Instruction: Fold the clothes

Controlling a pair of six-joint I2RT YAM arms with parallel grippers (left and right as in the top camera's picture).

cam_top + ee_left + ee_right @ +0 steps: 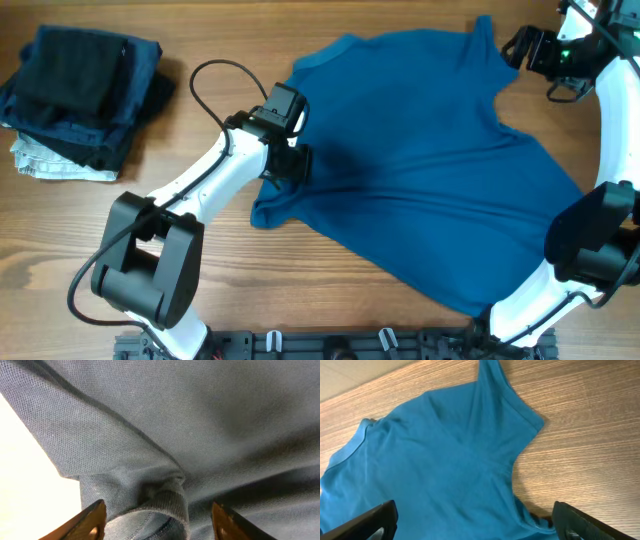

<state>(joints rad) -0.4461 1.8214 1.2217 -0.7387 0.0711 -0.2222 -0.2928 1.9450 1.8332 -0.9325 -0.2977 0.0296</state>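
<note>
The clothes, a mid-blue T-shirt (420, 170), lie spread across the middle and right of the wooden table (300, 290). My left gripper (290, 163) rests at the shirt's left edge, by a bunched sleeve. In the left wrist view a rolled hem of the T-shirt (165, 505) lies between the fingers (92, 520) of the left gripper (160, 522), which stand apart and do not pinch it. My right gripper (520, 45) hovers open by the shirt's far right sleeve. The right wrist view shows that sleeve (515, 410), the collar (350, 445) and the right gripper (480, 522) open above them.
A stack of dark folded garments (85, 85) sits at the far left on a whitish cloth (45, 162). A black cable (200, 80) loops from the left arm over the table.
</note>
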